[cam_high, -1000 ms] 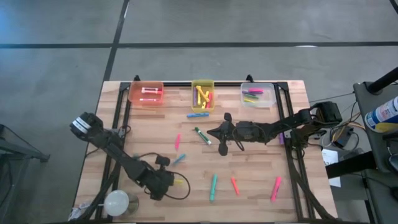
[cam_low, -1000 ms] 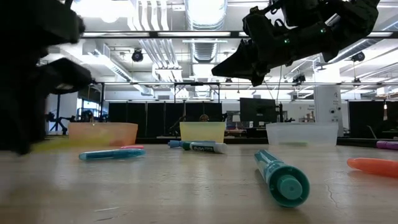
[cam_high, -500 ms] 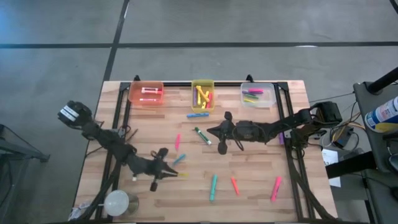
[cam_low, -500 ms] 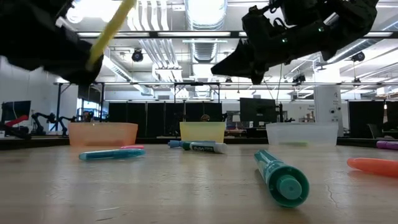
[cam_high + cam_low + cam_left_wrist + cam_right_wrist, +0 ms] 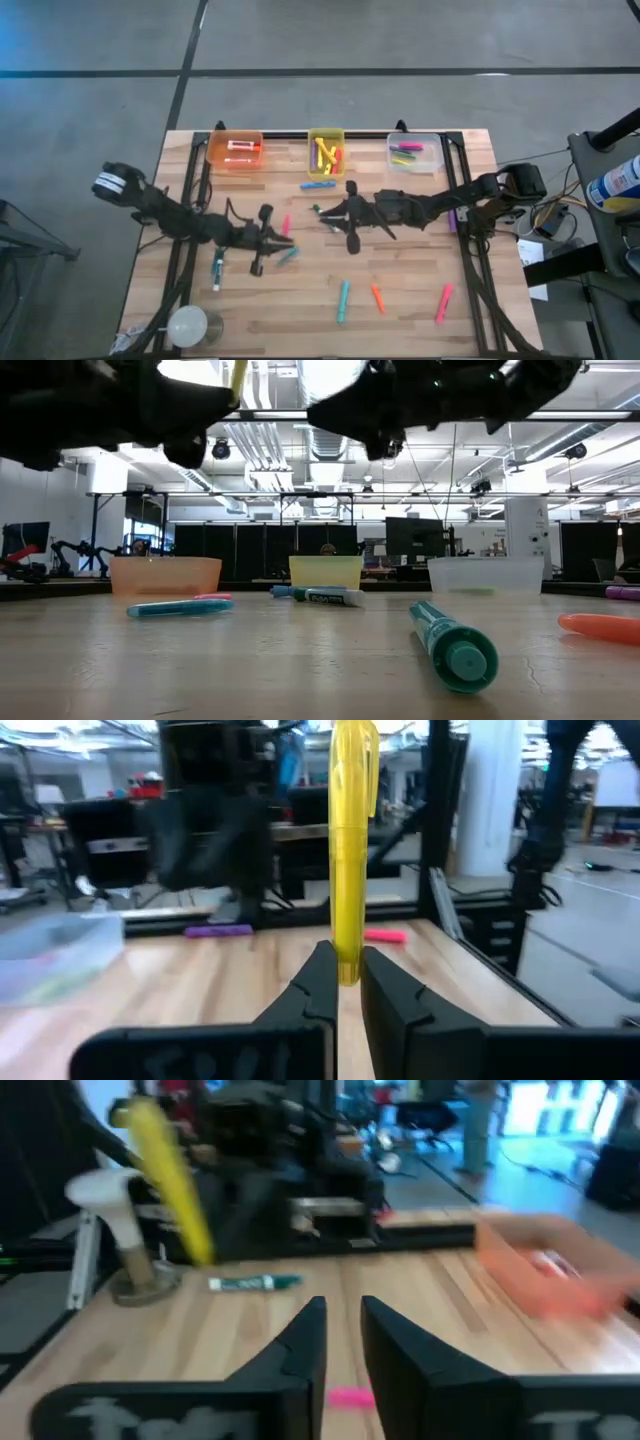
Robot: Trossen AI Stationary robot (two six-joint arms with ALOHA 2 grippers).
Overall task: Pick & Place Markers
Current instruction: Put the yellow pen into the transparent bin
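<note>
A wooden table seen from above, with two dark robot arms reaching in toward its middle from the left and right sides. The left gripper has its fingers pinched shut on the lower end of a yellow marker, which stands upright above them, lifted clear of the wood, probably so it can be carried to a bin. The right gripper hovers over the centre with its fingers a narrow gap apart and nothing between them, seemingly lining up on the raised yellow marker.

Three small bins stand in a row along the far edge. The orange bin, on the left, holds a couple of pink or red markers. The yellow bin, in the middle, holds several yellow ones and something red. The clear bin, on the right, holds green and pink ones.

Loose markers lie scattered on the table: a blue marker just in front of the yellow bin, a teal marker, an orange marker and a pink marker toward the near edge
</note>
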